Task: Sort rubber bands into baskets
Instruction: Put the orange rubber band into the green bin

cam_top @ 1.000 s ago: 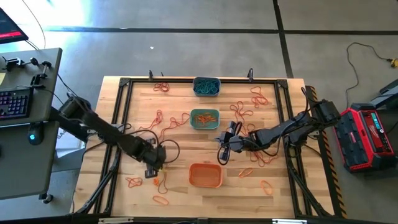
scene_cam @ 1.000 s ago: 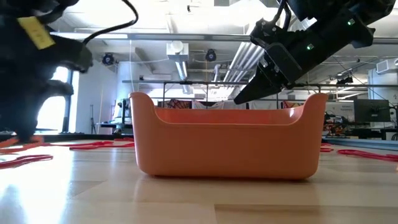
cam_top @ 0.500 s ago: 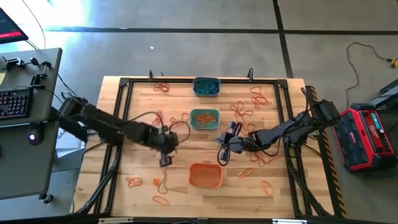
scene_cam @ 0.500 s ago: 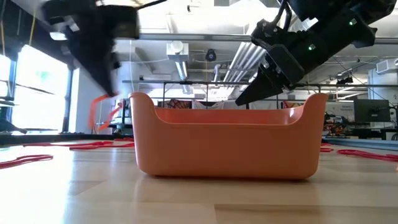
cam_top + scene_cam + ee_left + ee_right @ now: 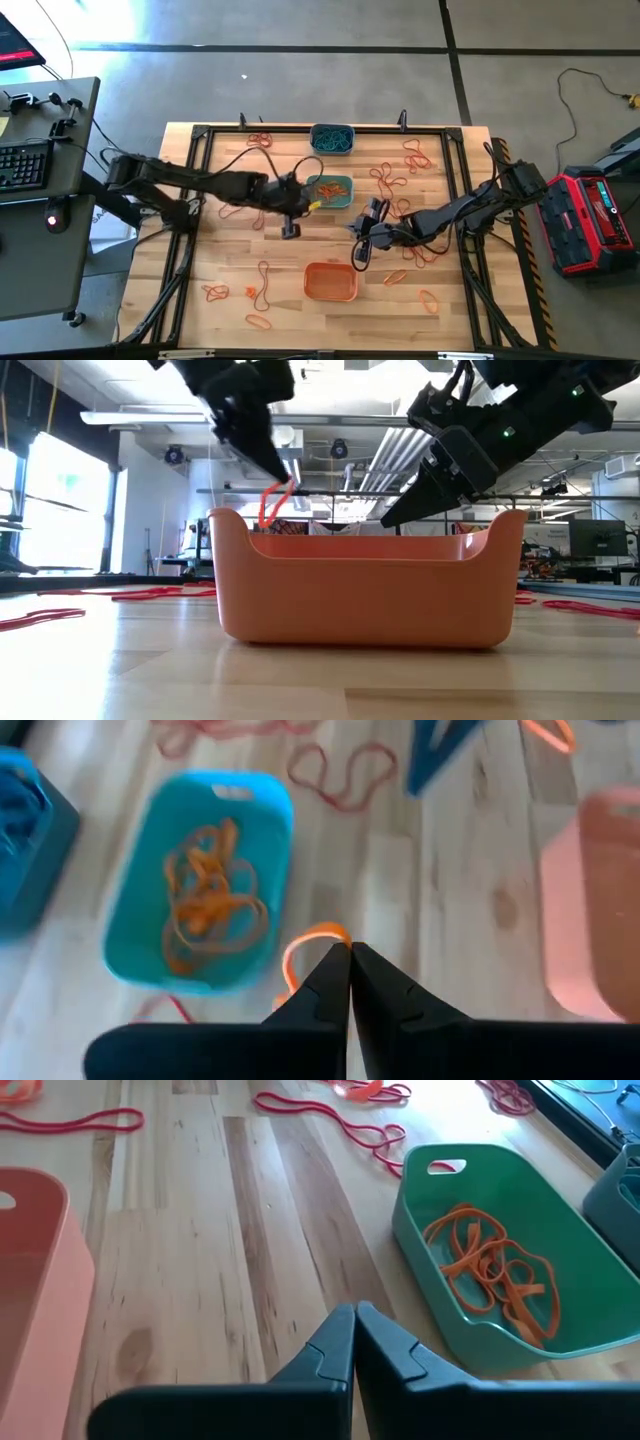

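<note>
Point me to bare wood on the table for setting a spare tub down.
Barest is the front right corner, beyond the orange basket and past a loose band. The strip between the orange basket and the teal basket is bare but narrow: left gripper, right gripper hover there. Left half and back right are strewn with rubber bands.

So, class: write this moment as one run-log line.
left gripper: shut on orange rubber band, beside teal basket | right gripper: shut, empty, between teal and orange basket

Three baskets point(image 5: 331, 190) in a line down the tabletop point(image 5: 230, 265). My left end effector point(image 5: 292, 230) beside the middle one; right end effector point(image 5: 359, 256) beside the near one.
</note>
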Controlling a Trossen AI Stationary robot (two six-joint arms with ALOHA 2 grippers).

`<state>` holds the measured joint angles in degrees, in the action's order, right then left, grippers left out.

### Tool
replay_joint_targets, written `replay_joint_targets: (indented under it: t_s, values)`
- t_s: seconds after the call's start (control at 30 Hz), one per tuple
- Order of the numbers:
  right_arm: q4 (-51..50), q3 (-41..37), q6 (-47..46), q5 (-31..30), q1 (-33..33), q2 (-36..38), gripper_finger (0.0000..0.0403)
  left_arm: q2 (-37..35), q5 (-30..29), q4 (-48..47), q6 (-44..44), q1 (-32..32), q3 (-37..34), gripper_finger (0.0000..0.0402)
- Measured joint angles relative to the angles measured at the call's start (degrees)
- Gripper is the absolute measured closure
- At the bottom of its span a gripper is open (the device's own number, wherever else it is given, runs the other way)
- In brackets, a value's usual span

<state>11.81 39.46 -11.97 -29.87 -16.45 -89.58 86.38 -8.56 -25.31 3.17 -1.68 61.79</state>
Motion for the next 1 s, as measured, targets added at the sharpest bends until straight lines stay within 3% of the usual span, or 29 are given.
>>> replay_joint_targets:
  t_s: [0.47, 1.0]
  values:
    - [-1.6, 0.0, 0.4, -0.1, 0.0, 0.0, 0.0403, 8.8, 1.0, 9.6, -9.5, 8.3, 2.4, 0.0401]
    - [-3.0, 0.0, -0.1, -1.6, 0.0, 0.0, 0.0403, 19.2, 3.6, 13.4, -11.3, 12.5, 2.4, 0.0395]
